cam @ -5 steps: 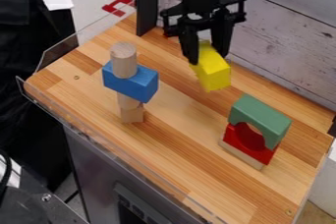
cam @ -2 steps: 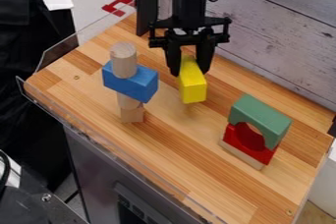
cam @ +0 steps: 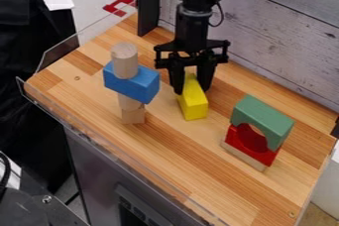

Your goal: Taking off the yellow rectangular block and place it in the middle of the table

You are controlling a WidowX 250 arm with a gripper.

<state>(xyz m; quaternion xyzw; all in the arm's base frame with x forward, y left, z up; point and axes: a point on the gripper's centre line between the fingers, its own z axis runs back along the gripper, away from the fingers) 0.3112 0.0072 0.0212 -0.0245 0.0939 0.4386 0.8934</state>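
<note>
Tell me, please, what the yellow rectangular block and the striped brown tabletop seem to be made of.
The yellow rectangular block looks like smooth painted wood, going by its even, opaque colour, though plastic is possible, as no grain shows. The striped brown tabletop looks like smooth wood, perhaps varnished: lighter and darker strips lie side by side.

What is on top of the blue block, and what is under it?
A wooden cylinder stands on the blue block. Under it, plain wooden pieces show; their upper end, where they meet the block, is covered by it.
</note>
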